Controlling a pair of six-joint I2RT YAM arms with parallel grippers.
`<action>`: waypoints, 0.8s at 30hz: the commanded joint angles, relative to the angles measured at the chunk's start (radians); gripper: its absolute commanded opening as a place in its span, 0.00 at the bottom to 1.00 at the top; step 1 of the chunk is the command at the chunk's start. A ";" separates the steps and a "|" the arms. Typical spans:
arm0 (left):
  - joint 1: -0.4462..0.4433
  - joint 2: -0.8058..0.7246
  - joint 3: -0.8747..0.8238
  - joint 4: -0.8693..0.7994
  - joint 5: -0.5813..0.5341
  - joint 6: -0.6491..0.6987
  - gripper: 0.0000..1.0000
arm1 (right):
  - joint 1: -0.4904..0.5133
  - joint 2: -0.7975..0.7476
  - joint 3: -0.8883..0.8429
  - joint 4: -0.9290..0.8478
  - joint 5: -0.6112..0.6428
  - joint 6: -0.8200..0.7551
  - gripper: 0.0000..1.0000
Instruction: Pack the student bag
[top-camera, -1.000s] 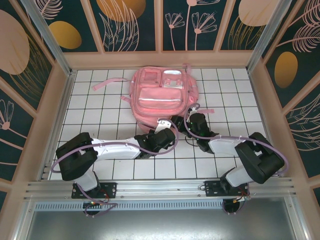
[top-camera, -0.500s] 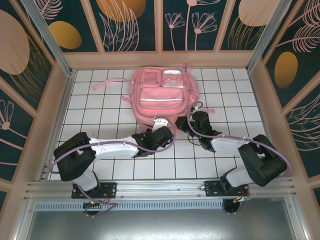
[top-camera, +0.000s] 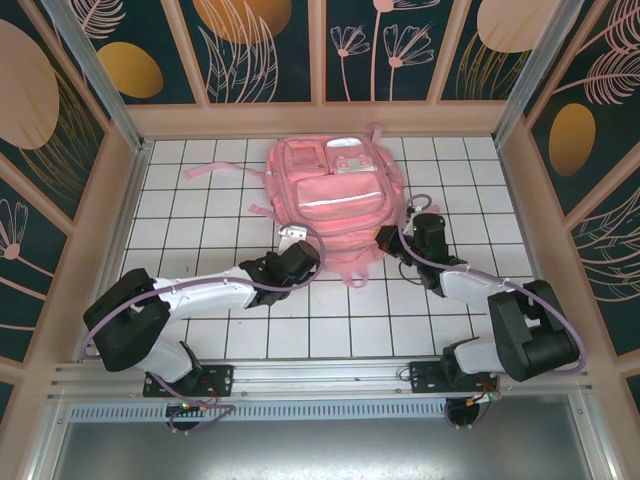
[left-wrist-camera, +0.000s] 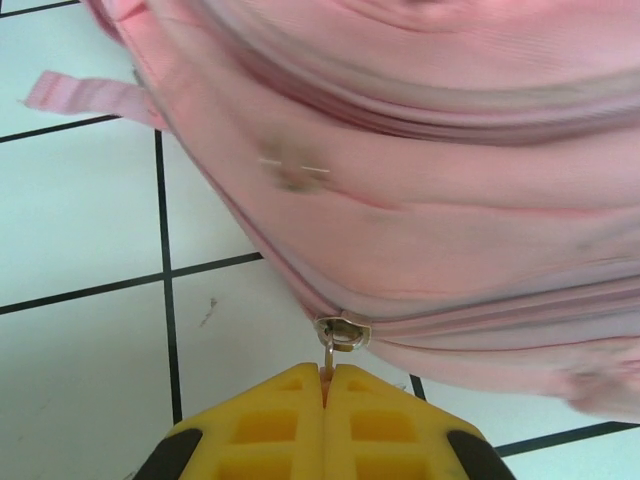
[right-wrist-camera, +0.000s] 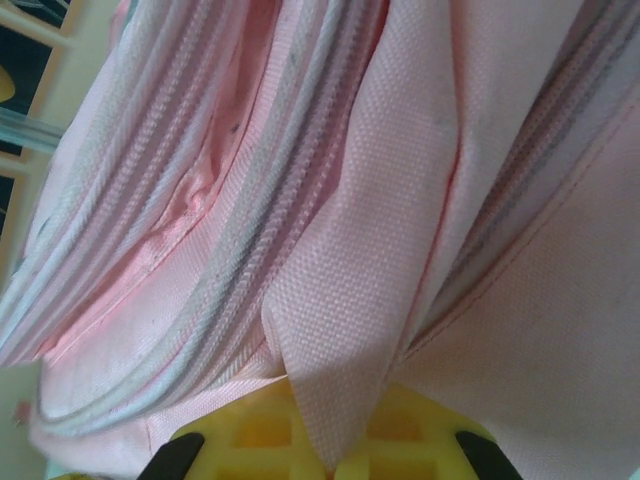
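The student bag (top-camera: 335, 195), a large light-pink backpack, lies front-up on the white tiled floor at the back middle. My left gripper (top-camera: 291, 238) sits at its near left edge. In the left wrist view the yellow fingers (left-wrist-camera: 270, 425) are shut on the thin metal zipper pull (left-wrist-camera: 328, 358), which hangs from the slider (left-wrist-camera: 343, 332) on the bag (left-wrist-camera: 420, 200). My right gripper (top-camera: 384, 238) is at the bag's near right side. Its yellow fingers (right-wrist-camera: 255, 435) are shut on a fold of pink bag fabric (right-wrist-camera: 360, 290) beside the zipper rows.
Thin pink straps (top-camera: 215, 168) trail over the tiles left of the bag, and a small loop (top-camera: 355, 280) hangs at its near end. Wooden walls (top-camera: 120, 200) close in the floor on three sides. A metal rail (top-camera: 320, 375) runs along the near edge.
My right gripper has moved right and shut on the bag's fabric. The left gripper has slid left along the bag's edge with the zipper pull. The bag's near end now reaches closer to the arms.
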 joint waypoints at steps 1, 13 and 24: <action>0.030 -0.039 -0.018 -0.027 -0.023 0.033 0.00 | -0.101 -0.028 0.034 -0.034 0.086 -0.085 0.03; 0.007 -0.027 0.040 0.093 0.139 0.094 0.00 | 0.206 -0.285 -0.147 -0.067 0.226 0.201 0.59; -0.068 -0.021 0.073 0.104 0.146 0.098 0.00 | 0.392 -0.156 -0.171 0.084 0.281 0.377 0.71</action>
